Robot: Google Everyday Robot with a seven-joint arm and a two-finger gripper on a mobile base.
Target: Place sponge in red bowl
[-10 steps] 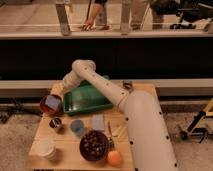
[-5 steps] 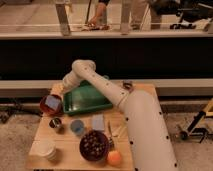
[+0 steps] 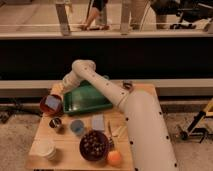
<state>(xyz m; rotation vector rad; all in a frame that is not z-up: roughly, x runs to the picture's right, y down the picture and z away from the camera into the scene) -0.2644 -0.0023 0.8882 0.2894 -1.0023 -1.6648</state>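
The red bowl [image 3: 44, 107] stands at the table's left edge, left of the green tray [image 3: 86, 99]. A pale blue-grey rectangular sponge [image 3: 52, 102] lies inside the bowl, tilted against its far wall. My gripper [image 3: 60, 93] is at the end of the white arm, just above and to the right of the bowl, over its rim near the tray's left corner. It is very close to the sponge; I cannot tell whether it touches it.
A second flat blue-grey pad [image 3: 98, 122] lies mid-table. In front stand a small metal can [image 3: 56, 123], a grey-blue cup [image 3: 76, 127], a white cup [image 3: 46, 149], a large dark maroon bowl [image 3: 94, 145] and an orange [image 3: 115, 158]. My arm spans the table's right side.
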